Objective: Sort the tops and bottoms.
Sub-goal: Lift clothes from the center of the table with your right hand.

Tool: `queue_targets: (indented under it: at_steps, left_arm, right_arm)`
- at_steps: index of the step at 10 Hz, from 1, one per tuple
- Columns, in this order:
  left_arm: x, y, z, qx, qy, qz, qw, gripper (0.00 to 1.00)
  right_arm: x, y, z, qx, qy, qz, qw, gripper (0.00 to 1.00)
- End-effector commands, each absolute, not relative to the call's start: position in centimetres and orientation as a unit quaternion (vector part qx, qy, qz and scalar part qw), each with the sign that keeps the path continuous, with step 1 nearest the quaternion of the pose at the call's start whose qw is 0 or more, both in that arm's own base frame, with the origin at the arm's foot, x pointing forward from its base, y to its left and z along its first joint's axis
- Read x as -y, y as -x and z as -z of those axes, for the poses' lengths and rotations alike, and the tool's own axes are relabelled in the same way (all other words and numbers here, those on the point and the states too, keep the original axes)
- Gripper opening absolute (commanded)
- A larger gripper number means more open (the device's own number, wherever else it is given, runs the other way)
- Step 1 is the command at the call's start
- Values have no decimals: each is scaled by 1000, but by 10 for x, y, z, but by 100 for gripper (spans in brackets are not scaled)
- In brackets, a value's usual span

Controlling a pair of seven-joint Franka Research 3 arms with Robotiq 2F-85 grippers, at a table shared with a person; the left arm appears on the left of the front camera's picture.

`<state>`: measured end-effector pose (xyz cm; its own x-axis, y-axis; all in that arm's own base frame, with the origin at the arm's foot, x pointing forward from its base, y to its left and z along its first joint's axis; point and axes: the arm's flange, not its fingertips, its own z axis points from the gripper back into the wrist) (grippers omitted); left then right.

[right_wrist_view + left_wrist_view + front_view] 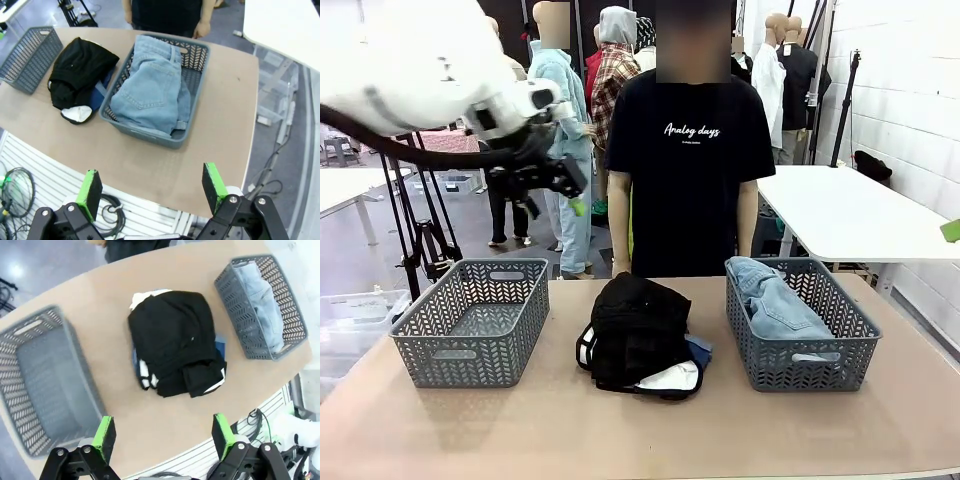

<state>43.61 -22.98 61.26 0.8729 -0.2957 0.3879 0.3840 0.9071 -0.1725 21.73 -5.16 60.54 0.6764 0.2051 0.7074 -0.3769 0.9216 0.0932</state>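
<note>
Hovering left gripper [556, 203]: high over table [620, 430], my jaws wide, nothing held.
Right gripper [150, 189]: high, short of light jeans [150, 92], wide, empty.

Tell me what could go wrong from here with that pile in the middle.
1. The black top lies draped over the white top and the darker denim, so the open left gripper may well lift more than one garment and mis-sort it.
2. The light jeans bulge above the rim of the right basket; adding the darker denim could make it spill over.
</note>
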Motion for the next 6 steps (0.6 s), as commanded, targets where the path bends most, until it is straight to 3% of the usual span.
queue_targets:
  at_steps: [1,4,6]
  left_arm:
    - [224,-401,-619,200,114,183,956,100]
    - [213,-368,-646,242,78,173,951,100]
    - [222,-374,-645,221,98,197,950,100]
  right_arm:
    - [50,-218,-605,368,-118,-164,908,100]
    - [50,-218,-605,368,-118,-164,908,100]
    - [50,-218,-605,368,-118,-164,908,100]
